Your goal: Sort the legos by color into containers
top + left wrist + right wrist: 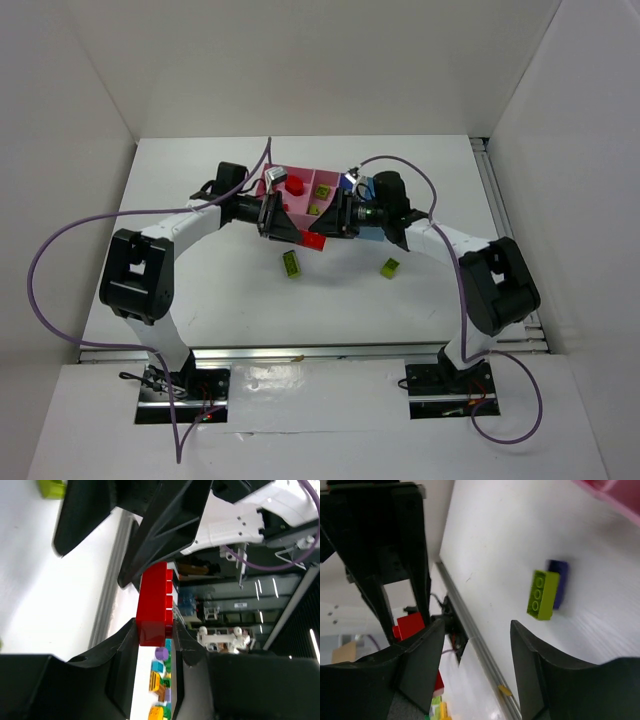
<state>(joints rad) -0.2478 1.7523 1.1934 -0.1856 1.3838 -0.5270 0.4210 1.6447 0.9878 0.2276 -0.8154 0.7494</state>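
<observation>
before the bins (292, 212), left jaws pinching red lego (155, 605), right jaws spread, green legos (291, 263) nearby

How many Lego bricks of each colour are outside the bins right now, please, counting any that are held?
Yellow-green bricks, loose on the table: 2
Red brick, held in the left tool: 1
Dark blue brick, loose on the table: 1
Total: 4

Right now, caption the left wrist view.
Left fingers pinch a red studded plastic brick above the white table.
</observation>
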